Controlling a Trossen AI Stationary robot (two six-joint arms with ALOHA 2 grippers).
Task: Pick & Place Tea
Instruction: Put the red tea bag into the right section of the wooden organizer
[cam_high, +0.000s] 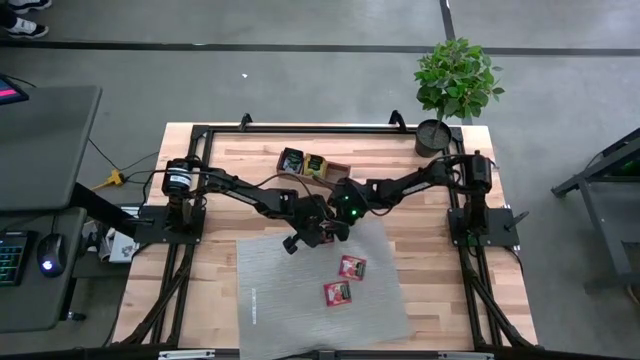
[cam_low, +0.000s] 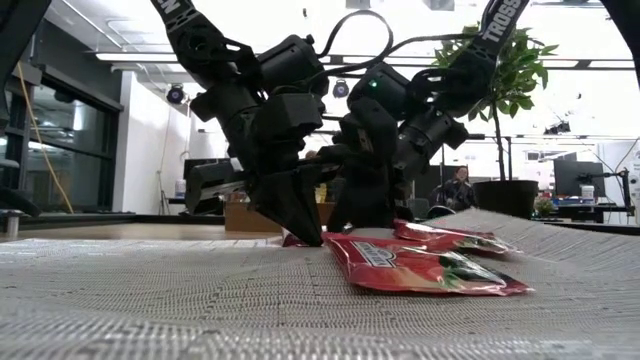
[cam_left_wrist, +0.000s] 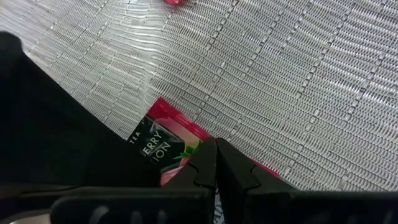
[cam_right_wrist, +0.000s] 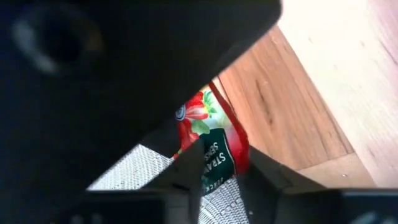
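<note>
Scene: two dark arms meet over the upper edge of the grey mat (cam_high: 320, 300), at the centre of the high view; wooden counter (cam_high: 220, 170) below.
Left gripper (cam_left_wrist: 216, 163): fingers pressed together, tips down on the mat and pinning a red tea sachet (cam_left_wrist: 171, 144) at its edge; in the low view its point touches the mat at centre frame.
Right gripper (cam_right_wrist: 217, 171): jaws partly apart and straddling a red tea sachet (cam_right_wrist: 211, 140) that lies where mat meets bare wood; whether the pads already bite cannot be told.
Same sachet or two: cannot be told from the wrist views.
Other tea: two red sachets (cam_high: 352, 267) (cam_high: 336, 293) lie flat on the mat, lower centre of the high view, close together; in the low view they sit centre right.
Tray (cam_high: 338, 165): wooden, upper centre of the high view, just behind the arms; dark and yellow-green sachets (cam_high: 314, 165) show in two compartments.
Step in hand (judged): securing one red sachet for transfer to the tray.
Good practice: let the left tip hold the sachet steady while the right jaws close on an exposed edge; lift only once the grip is firm, and release the pinning tip first so the packet does not tear or drag the mat.
Risk: arms crowd each other; a slide may wrinkle the mat.
</note>
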